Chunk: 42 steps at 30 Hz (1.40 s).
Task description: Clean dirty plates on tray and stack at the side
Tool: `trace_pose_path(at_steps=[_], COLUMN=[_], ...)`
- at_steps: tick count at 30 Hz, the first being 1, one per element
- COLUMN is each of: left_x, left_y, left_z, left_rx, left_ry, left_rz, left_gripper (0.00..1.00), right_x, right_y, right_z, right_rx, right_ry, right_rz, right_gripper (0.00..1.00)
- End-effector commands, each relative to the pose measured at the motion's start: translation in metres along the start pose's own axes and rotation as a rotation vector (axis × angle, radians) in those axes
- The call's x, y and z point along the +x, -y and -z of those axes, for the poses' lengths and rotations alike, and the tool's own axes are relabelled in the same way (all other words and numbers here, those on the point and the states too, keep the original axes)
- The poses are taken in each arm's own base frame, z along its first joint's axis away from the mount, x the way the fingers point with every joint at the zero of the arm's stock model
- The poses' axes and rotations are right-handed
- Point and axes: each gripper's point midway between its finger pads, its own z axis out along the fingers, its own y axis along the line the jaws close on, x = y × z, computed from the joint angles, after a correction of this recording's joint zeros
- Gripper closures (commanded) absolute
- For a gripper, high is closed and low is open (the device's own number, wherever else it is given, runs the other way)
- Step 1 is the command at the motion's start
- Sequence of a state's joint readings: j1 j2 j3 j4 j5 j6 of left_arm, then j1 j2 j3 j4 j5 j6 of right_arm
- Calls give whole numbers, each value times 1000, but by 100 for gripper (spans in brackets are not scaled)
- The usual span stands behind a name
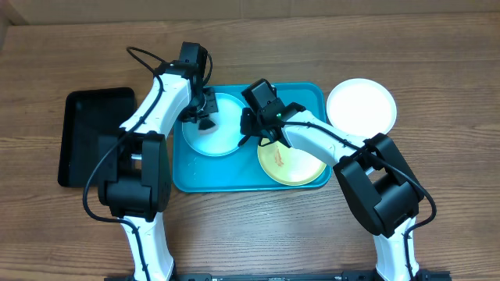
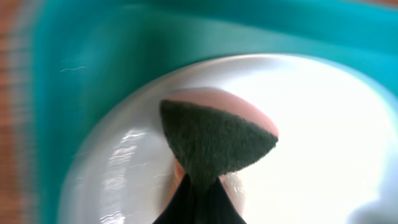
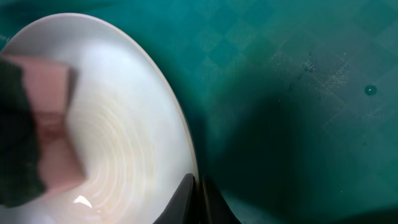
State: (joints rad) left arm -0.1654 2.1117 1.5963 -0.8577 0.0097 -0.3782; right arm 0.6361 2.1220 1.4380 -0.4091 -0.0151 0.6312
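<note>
1. Left gripper (image 2: 198, 190) is clamped on a pink sponge (image 2: 214, 140) whose soft pink side presses on the light blue plate (image 1: 223, 136).
2. Right gripper (image 3: 198, 190) is pinched closed on that plate's rim.
3. 2 plates lie in the turquoise tray (image 1: 312, 94): the light blue plate and the yellow-green plate (image 1: 293, 164).
4. 1 white plate (image 1: 361, 105) sits on the table (image 1: 437, 78), just beside the tray.

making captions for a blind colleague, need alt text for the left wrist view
A pink sponge with a dark green scouring face, gripped by dark fingers at the bottom edge, presses on a pale plate. The plate sits in a turquoise tray; the picture is blurred.
</note>
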Motion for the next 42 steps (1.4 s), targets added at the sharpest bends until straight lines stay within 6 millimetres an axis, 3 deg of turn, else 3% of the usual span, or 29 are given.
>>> trace_pose_path(at_steps=[1,5,9,12,17,20,23,28,32,33,38,42], left_x=[22,36,42,39,33,27,20,-1,-22,-32,-46,-50], left_y=[60,74,72,50,-25,-71,-93,-95,-93,-91,-86,-103], left_z=[-6,-17,-22,-26,-22,-6,9,36,75,95,149,186], left_rx=[292,297,252,132,-226,-438,-529,-522,-483,-445,-247,-108], left_ry=[-87,-91,-90,-67,-34,2,14,58,126,166,265,310], left_rz=[-51,-65,-86,-96,-57,42,71,139,214,238,325,413], left_gripper=[96,96,96,96,96,96,96,96,96,96,96,96], right_x=[-8,-8,-8,-8,-5,-6,-6,-7,-12,-15,-40,-70], right_y=[-2,-2,-2,-1,1,0,0,0,-5,-8,-27,-38], right_z=[0,0,0,0,0,0,0,0,4,8,29,59], right_rx=[3,3,3,5,13,12,12,10,-4,-11,-45,-7], right_ry=[21,21,21,19,9,10,10,14,31,43,115,214], right_rz=[8,8,8,8,20,43,69,79,110,133,241,358], right_gripper=[96,96,96,96,96,96,96,96,96,96,96,96])
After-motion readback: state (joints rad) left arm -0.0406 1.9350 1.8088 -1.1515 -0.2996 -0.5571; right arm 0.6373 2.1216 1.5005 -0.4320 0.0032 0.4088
